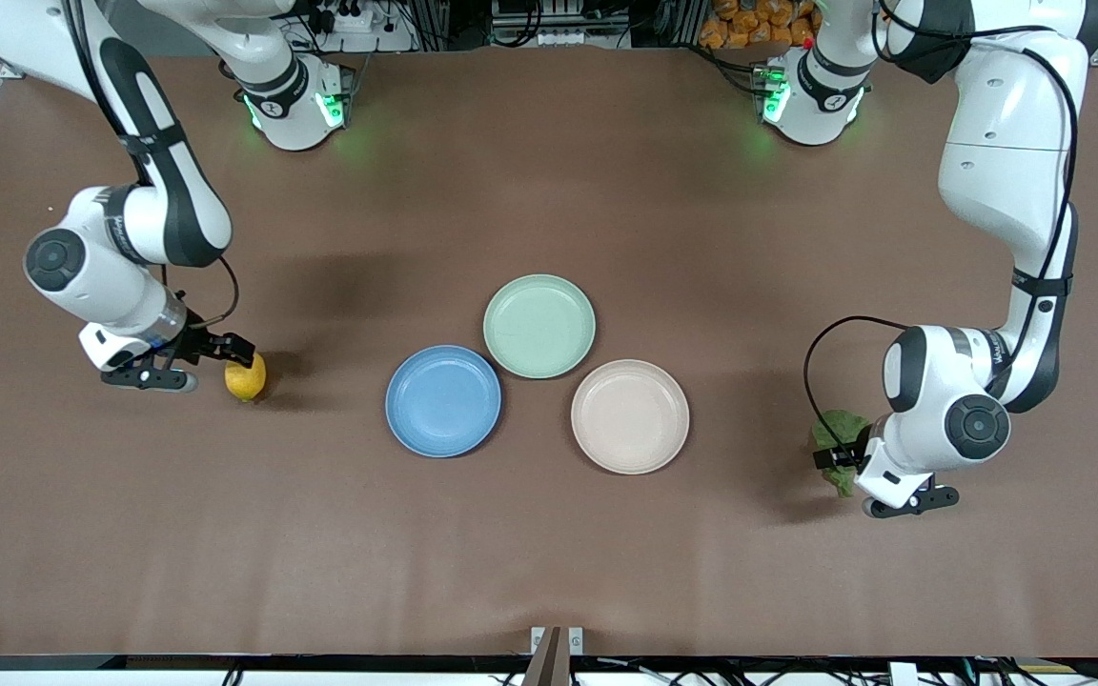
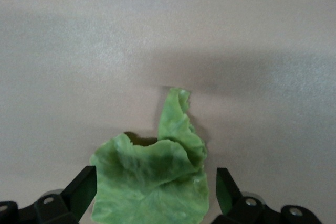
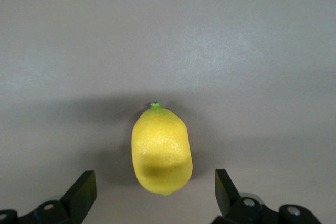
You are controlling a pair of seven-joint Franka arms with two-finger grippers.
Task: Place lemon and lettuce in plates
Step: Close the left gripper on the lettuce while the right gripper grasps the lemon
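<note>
The yellow lemon [image 1: 245, 378] lies on the brown table toward the right arm's end. My right gripper [image 1: 236, 356] is still above it and open. In the right wrist view the lemon [image 3: 161, 149] sits just ahead of the gripper [image 3: 155, 199], with its end level with the fingertips [image 3: 84, 190] and untouched. The green lettuce [image 1: 839, 431] lies toward the left arm's end. My left gripper [image 1: 837, 458] is open with the leaf [image 2: 152, 182] between its fingers [image 2: 227, 190], not pinched. The blue plate [image 1: 443, 401] and the beige plate [image 1: 630, 416] are empty at mid-table.
A pale mint-green plate [image 1: 539, 326], also empty, is close to both plates and lies farther from the front camera. The table's front edge [image 1: 549, 655] runs below. The arms' bases stand along the back.
</note>
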